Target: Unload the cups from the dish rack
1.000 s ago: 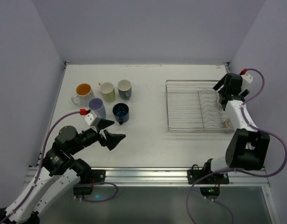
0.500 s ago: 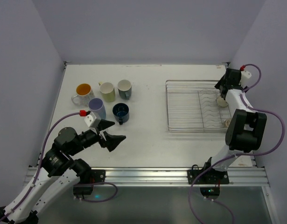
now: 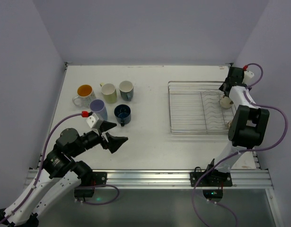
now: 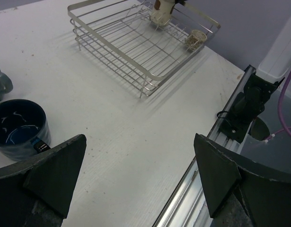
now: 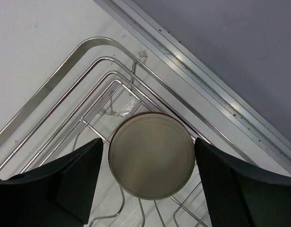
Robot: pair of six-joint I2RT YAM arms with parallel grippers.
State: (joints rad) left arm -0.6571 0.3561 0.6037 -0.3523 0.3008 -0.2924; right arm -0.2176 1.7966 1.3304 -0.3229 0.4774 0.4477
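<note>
The dish rack (image 3: 192,111) stands at the right; it also shows in the left wrist view (image 4: 136,45). A cream cup (image 3: 225,102) sits in its far right corner, and a small pale cup (image 3: 229,125) at its near right corner. My right gripper (image 3: 227,93) hangs over the cream cup. In the right wrist view it (image 5: 150,189) is open, its fingers on either side of the cup (image 5: 151,161), with a slight gap on the left. My left gripper (image 3: 113,138) is open and empty over the table, near the navy cup (image 3: 122,113).
Unloaded cups stand at the far left: orange-inside white (image 3: 83,92), pale yellow-green (image 3: 109,92), grey (image 3: 126,90), lavender (image 3: 98,108). The navy cup (image 4: 17,127) is just beyond my left fingers. The table's right rail (image 5: 192,71) runs close behind the rack corner.
My right arm has swung toward the rack's far right corner and its gripper now sits over the cream cup. The left arm has not moved.
</note>
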